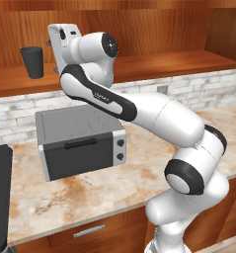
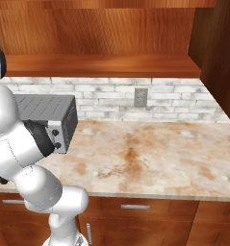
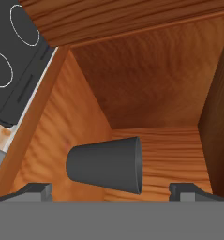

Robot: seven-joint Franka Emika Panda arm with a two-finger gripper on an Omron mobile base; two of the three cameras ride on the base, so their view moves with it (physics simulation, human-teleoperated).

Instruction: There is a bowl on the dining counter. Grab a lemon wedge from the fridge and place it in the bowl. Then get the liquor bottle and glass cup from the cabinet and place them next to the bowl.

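The glass cup (image 1: 32,62), a dark grey tapered tumbler, stands upright on the wooden shelf of the cabinet (image 1: 149,64) at the left. My gripper (image 1: 51,55) is raised to shelf height just right of the cup, pointing at it. In the rolled hand view the glass cup (image 3: 106,164) appears on its side, rim to the right, in front of the open gripper (image 3: 111,192). Its fingertips (image 3: 36,191) stand wide apart on either side and do not touch the cup. The cabinet's back wall (image 3: 146,84) lies behind. The bowl, lemon wedge, liquor bottle, fridge and dining counter are out of view.
A grey toaster oven (image 1: 80,141) sits on the marble wall counter (image 1: 90,197) under the shelf, also seen as the toaster oven (image 2: 49,115). A white brick backsplash with an outlet (image 2: 140,97) runs behind. A dark stovetop (image 3: 15,61) lies below left of the cabinet.
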